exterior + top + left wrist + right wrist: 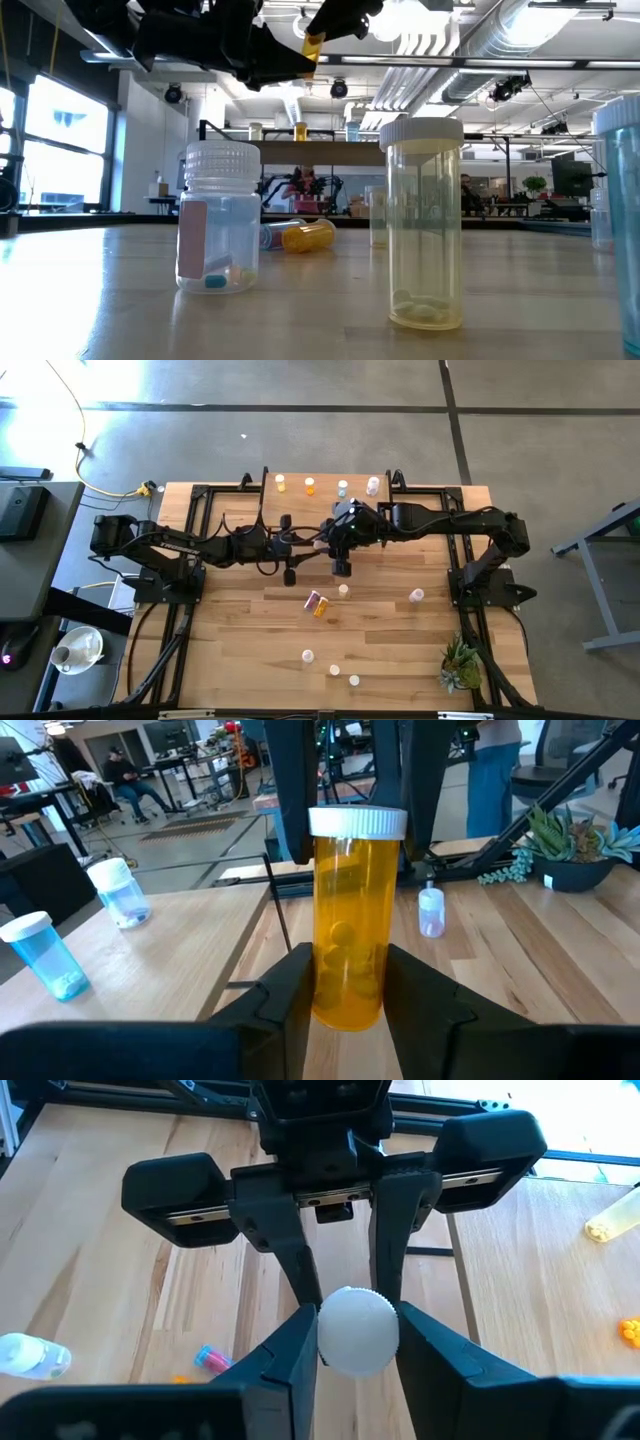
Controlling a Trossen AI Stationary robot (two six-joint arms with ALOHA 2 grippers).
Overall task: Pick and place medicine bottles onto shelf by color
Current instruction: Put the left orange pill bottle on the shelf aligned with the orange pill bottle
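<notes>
An orange medicine bottle (349, 935) with a white cap (358, 1330) hangs upright in the air between both arms, above the table's middle. My left gripper (350, 982) is shut on its lower body. My right gripper (358, 1338) is shut on the cap from the opposite side. In the high view the two grippers meet at the shelf's front edge, left gripper (316, 544) and right gripper (338, 540). The shelf (300, 510) carries several small bottles along its back edge, among them an orange one (310, 486) and a whitish one (373, 485).
Loose bottles stand on the table: a lying pink and orange pair (318, 603), singles (416, 596) and a group near the front (335, 671). A potted plant (460, 665) sits front right. Black frame rails (195, 530) flank the table. A person (125, 775) sits in the room beyond.
</notes>
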